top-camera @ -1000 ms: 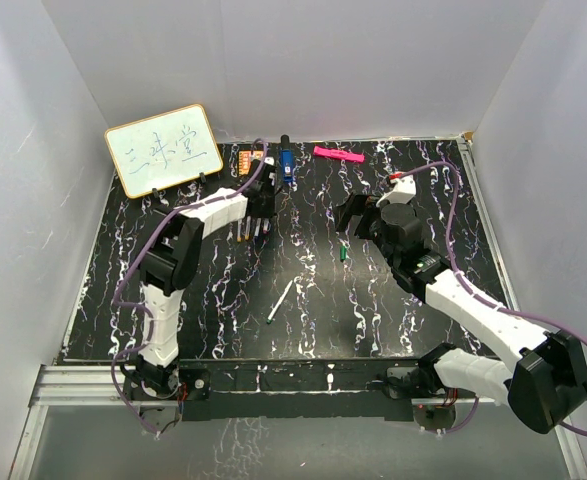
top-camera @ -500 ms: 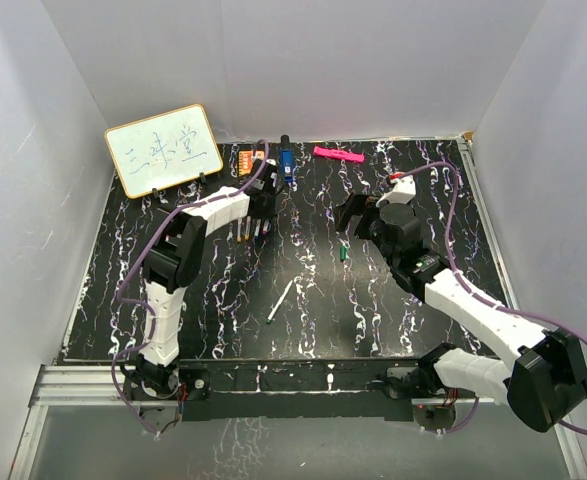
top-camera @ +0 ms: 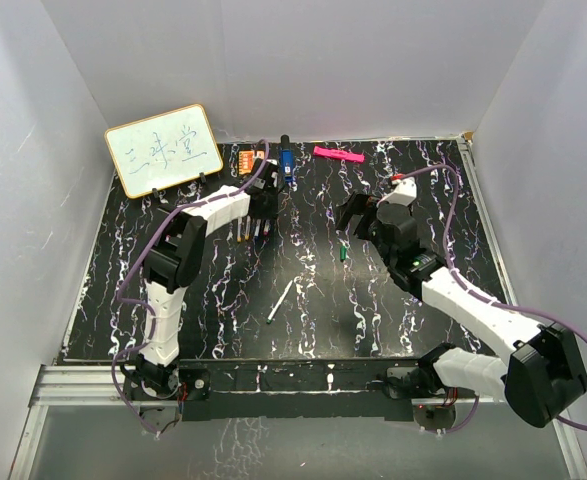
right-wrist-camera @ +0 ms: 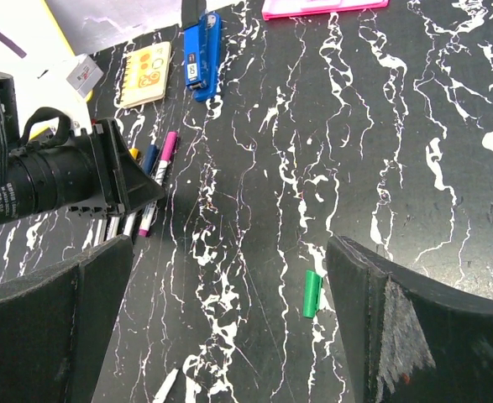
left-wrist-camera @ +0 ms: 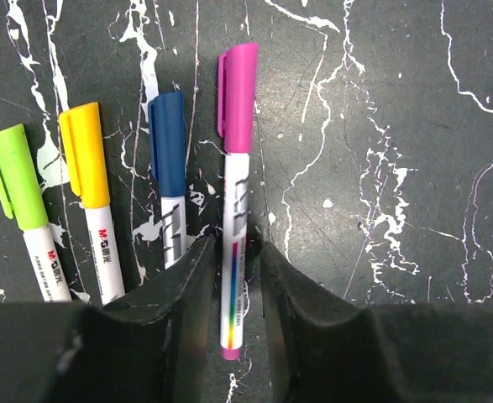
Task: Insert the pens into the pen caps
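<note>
Hardly anything's shifted since a second ago: both arms sit about where they were, only the left claw (left-wrist-camera: 233, 248) has let its fingers come apart a bit. It's now slightly open, straddling the magenta-capped pen (left-wrist-camera: 238, 210), which lies flat on the table (left-wrist-camera: 380, 126) with a thin dark gap down each side, so it's not pinched.

Right next to that pen, in a neat row, are the blue-capped pen (left-wrist-camera: 169, 159), the yellow-capped pen (left-wrist-camera: 85, 159) and the green-capped pen (left-wrist-camera: 15, 180). All four are smooth white plastic barrels with printing on them and glossy clip caps. In the left wrist view their long axes run roughly up the picture, caps at the end away from the claw.

The right claw (right-wrist-camera: 229, 252) hangs wide open above the table, holding nothing. A loose green pen cap (right-wrist-camera: 312, 294), a short stubby cylinder, lies on the table below it. One uncapped pen (top-camera: 281, 300) lies diagonally by itself nearer the arm bases.

Table is black with white marble veins. Along the far edge there's a whiteboard (top-camera: 163, 150), an orange spiral notebook (top-camera: 248, 158), a blue stapler (right-wrist-camera: 202, 57) and a pink bar (top-camera: 337, 154), all well apart from the pens.
</note>
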`<action>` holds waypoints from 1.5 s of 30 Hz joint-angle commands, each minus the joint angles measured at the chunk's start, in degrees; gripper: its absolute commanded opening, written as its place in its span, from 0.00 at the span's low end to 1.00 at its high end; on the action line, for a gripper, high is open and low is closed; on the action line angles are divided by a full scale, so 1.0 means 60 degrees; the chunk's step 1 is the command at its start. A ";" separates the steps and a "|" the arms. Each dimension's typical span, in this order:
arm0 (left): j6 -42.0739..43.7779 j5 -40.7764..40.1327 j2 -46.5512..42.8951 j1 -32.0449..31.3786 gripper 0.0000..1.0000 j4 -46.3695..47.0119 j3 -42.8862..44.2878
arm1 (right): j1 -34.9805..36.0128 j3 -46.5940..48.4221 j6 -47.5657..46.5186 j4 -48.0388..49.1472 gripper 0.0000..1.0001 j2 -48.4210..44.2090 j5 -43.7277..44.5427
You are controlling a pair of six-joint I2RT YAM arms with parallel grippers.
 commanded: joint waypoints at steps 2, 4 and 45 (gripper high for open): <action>0.0039 -0.0015 -0.0711 0.0011 0.31 -0.0342 0.0283 | -0.0100 -0.0002 0.0476 0.0536 0.98 0.0022 0.0369; 0.0040 -0.0079 -0.0826 0.0014 0.32 -0.0393 0.0280 | -0.0240 -0.0050 0.0746 0.0541 0.98 0.0011 0.0409; 0.0549 0.1530 -0.3901 -0.2871 0.39 -0.5646 -0.2305 | -0.1176 -0.0432 0.1017 0.0662 0.94 0.1244 0.0245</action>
